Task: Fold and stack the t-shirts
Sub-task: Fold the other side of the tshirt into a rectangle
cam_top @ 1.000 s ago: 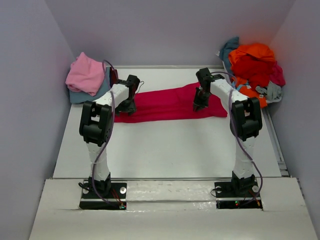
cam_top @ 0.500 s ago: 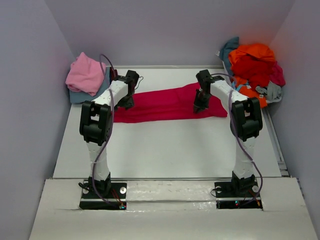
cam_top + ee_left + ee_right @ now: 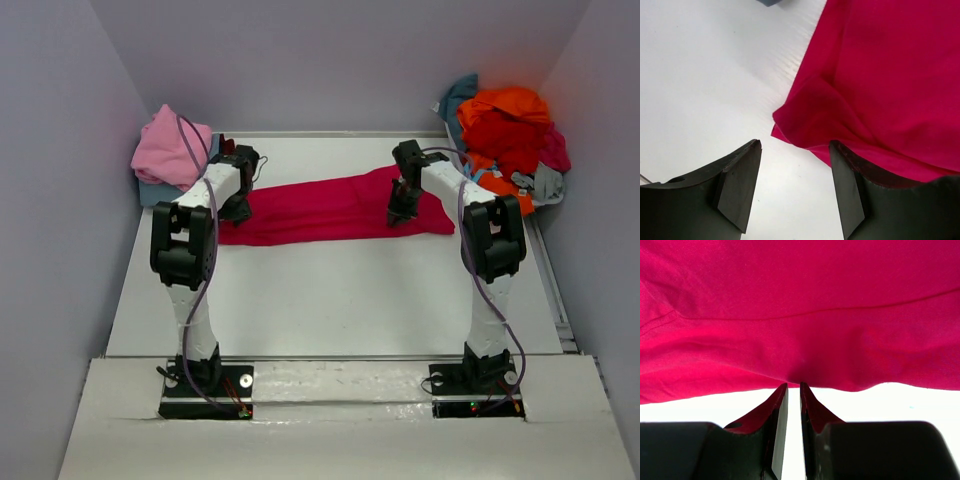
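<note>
Looking down from the top camera: magenta-red shirt [image 3: 320, 208] is lying as a long band on the table [image 3: 330, 300], running between the two tools. Left gripper [image 3: 238, 205] is hovering over the shirt's left end. Right gripper [image 3: 398, 215] is pressing down at the near edge, toward the right end. Folded pink shirt [image 3: 170, 148] is sitting just behind and outboard of the left gripper. Loose heap of shirts [image 3: 505, 125] is sitting beyond and outboard of the right gripper.

Left wrist view: jaws are standing wide apart and gripping nothing. Shirt corner is lying just ahead of the tips, nearer the right finger, with bare table ahead of the left finger. The corner is looking doubled over.

Right wrist view: jaws are standing nearly together and the shirt's edge is puckering right at the tips, so the gripper seems to be pinching the hem, and only shallowly.

Risks:
- Left gripper closing here is likely catching only table or one layer, since the corner is sitting off-centre.
- The shallow right pinch is likely slipping once the cloth is pulled.
- One end lifting alone is skewing the fold.
</note>
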`<state>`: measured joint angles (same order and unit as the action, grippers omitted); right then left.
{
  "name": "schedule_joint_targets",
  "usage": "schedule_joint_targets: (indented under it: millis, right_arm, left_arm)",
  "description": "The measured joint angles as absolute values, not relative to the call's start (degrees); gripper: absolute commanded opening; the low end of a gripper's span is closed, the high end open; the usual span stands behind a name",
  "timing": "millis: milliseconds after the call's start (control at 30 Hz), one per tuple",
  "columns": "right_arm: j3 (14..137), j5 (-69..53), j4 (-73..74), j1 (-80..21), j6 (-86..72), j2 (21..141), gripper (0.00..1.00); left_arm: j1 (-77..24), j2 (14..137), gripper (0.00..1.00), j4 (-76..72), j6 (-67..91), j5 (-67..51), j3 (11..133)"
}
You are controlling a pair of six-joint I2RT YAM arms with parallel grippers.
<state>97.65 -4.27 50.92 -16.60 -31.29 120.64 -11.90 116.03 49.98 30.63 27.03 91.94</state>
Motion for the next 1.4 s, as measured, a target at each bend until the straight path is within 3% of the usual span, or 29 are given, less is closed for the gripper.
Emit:
schedule_joint_targets:
  millis: [1400]
  right_arm:
    - [95.59, -4.23, 50.43, -16.60, -31.00, 119.59, 0.22]
  left_arm:
    - [-4.64, 113.60, 0.65, 39.20, 29.15, 13.43, 86.94]
